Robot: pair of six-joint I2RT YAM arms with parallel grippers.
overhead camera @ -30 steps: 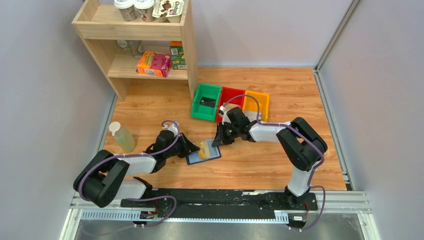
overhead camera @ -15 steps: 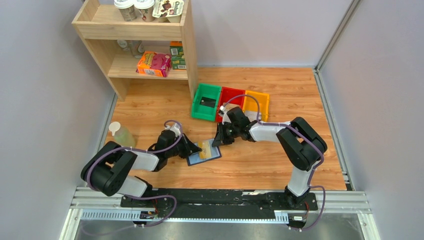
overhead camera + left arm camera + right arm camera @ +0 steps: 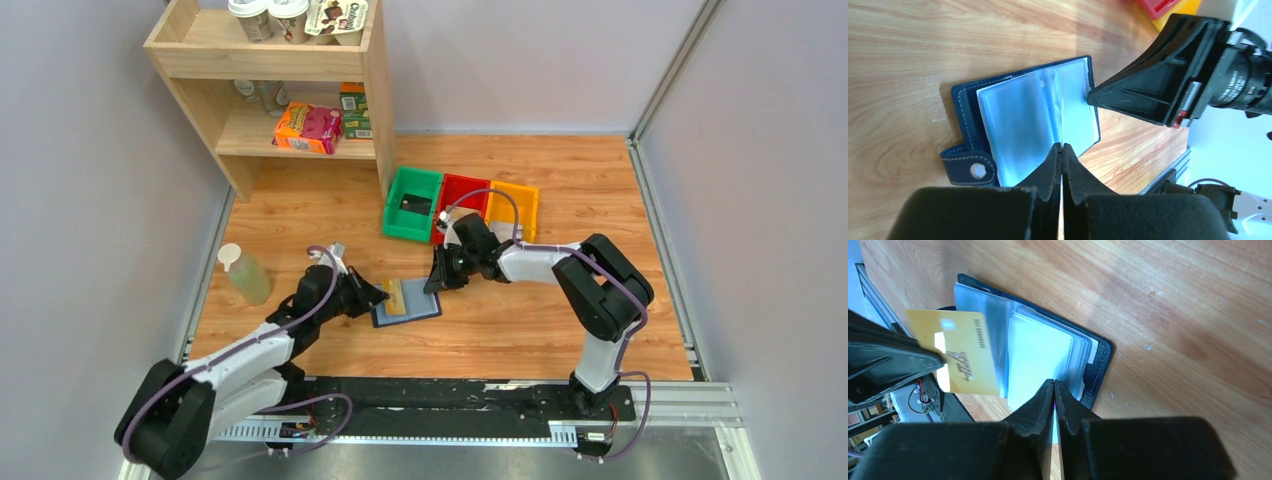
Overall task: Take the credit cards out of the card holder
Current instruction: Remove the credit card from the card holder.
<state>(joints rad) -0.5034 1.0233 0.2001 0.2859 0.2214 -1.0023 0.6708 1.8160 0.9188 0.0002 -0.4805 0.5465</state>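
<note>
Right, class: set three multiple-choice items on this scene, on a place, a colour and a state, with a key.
1. Where does the card holder lie? A. on the shelf B. in the green bin C. on the table between the left gripper and right gripper
2. What colour is the credit card the left gripper holds? A. gold B. red C. white
3. The card holder is: A. snapped shut B. open C. standing on edge
Key: 1 C, it rests on the wood, a gripper either side. 2 A, gold in the right wrist view. 3 B, its clear sleeves face up.
</note>
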